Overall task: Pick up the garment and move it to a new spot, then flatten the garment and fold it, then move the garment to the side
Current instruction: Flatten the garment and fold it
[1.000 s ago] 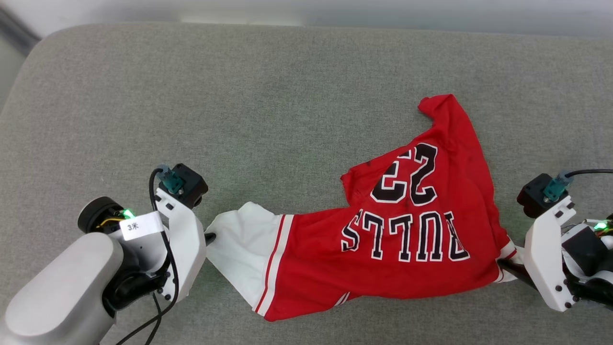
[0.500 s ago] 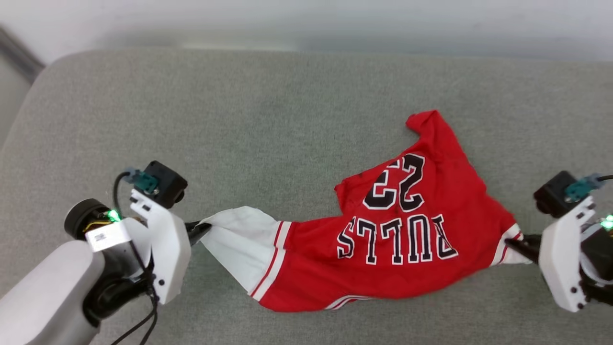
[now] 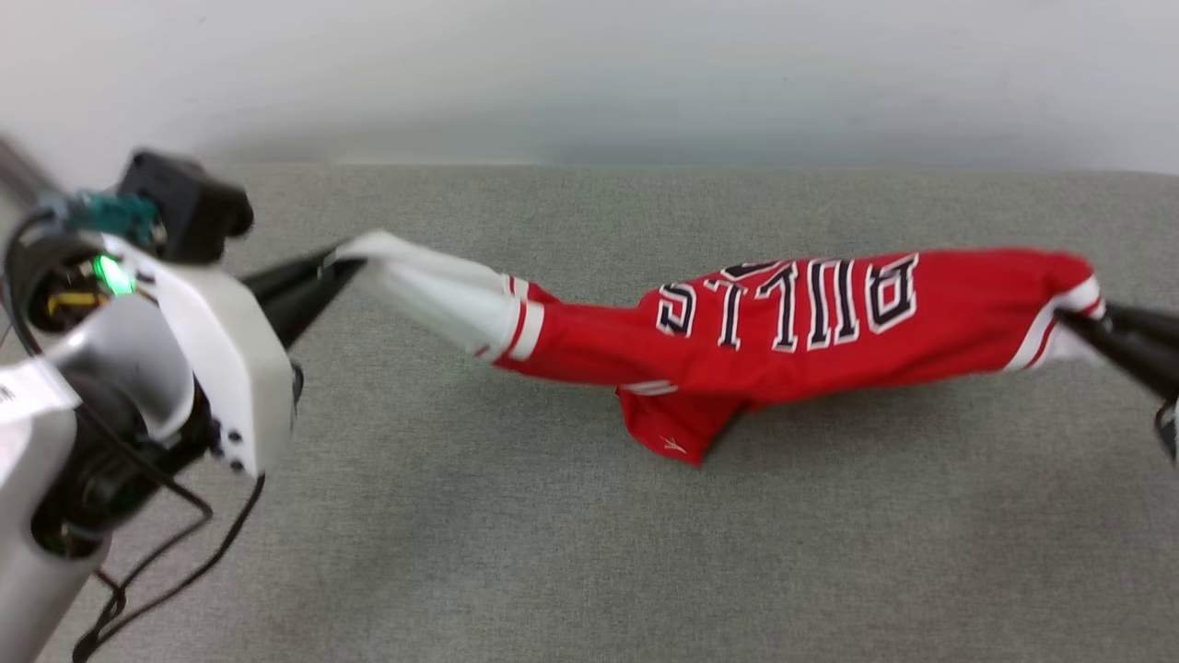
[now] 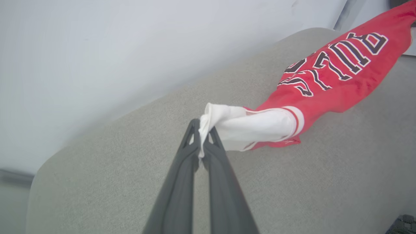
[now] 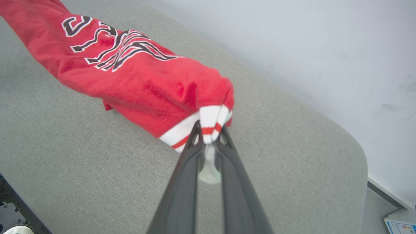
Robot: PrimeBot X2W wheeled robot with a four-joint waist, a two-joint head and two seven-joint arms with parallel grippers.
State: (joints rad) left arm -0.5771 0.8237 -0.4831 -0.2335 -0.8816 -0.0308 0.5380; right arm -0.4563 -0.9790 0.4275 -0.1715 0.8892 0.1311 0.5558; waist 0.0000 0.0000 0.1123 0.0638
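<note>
The garment, a red jersey with black "BULLS" lettering and white sleeves, hangs stretched between my two grippers above the grey cushion. My left gripper is shut on the white sleeve end, seen pinched between its fingers in the left wrist view. My right gripper is shut on the striped sleeve trim at the other end. A red fold sags from the middle and touches the cushion.
The grey upholstered surface spreads under the garment, with a pale wall behind its far edge. Its rounded corners show in both wrist views. A floor strip and a small box lie beyond the right corner.
Both grippers rose and pulled apart, lifting the garment off the cushion into a stretched band; the right gripper closed on the sleeve trim. The head camera tilted up too.
</note>
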